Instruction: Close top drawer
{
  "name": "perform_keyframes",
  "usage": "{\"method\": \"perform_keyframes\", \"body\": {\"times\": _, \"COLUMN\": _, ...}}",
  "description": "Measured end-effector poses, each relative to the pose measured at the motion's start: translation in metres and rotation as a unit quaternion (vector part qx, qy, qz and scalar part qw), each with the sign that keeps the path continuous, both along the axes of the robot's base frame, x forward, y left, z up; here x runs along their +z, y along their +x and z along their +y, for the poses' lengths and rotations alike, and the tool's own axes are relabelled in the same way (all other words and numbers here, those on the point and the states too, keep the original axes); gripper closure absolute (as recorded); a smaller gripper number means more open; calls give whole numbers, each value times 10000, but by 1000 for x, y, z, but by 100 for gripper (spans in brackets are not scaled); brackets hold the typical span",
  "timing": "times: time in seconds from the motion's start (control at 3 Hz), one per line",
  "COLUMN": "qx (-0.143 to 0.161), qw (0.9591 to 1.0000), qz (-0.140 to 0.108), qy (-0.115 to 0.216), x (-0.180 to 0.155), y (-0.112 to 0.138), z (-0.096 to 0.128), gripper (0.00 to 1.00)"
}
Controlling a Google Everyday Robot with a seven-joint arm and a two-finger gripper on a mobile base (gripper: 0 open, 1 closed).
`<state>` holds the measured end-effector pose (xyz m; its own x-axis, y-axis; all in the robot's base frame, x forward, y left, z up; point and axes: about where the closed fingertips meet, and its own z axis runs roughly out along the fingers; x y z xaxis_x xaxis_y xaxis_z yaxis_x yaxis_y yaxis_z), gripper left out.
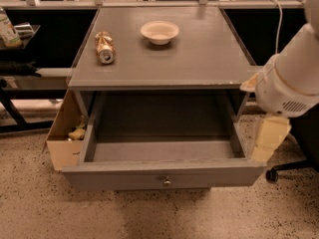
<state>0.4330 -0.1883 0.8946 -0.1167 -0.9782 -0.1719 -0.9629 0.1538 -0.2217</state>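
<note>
Standing pulled far out toward the near side: one top drawer [162, 152], wide and grey, carrying one small round knob [167, 181] at the middle of its front panel. Hanging at the right, just beside the drawer's near right corner: one gripper [268, 139], pale cream, sitting under one bulky white arm [291, 78]; open or closed, cannot tell. Resting on the bench [209, 59] above the drawer: two things, one can [104, 48] lying on its side at the left and one shallow white bowl [159, 32] sitting farther back, well apart. Sitting on the speckled floor [149, 215] against the bench's left side: one cardboard box [61, 146].
</note>
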Motion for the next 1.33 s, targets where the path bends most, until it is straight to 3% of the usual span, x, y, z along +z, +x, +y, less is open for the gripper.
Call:
{"method": "perform_keyframes", "body": {"times": 0.33, "qx": 155, "qw": 9995, "qz": 274, "qy": 35, "x": -75, "y": -13, "z": 13, "gripper": 0}}
{"method": "perform_keyframes", "body": {"times": 0.67, "qx": 59, "qw": 9980, "qz": 623, "qy": 104, "x": -124, "y": -20, "z": 13, "gripper": 0}}
{"method": "perform_keyframes", "body": {"times": 1.0, "qx": 57, "qw": 9978, "qz": 655, "qy": 105, "x": -128, "y": -21, "z": 12, "gripper": 0}}
{"method": "perform_keyframes", "body": {"times": 1.33, "qx": 84, "qw": 9983, "qz": 571, "qy": 101, "x": -139, "y": -20, "z": 15, "gripper": 16}}
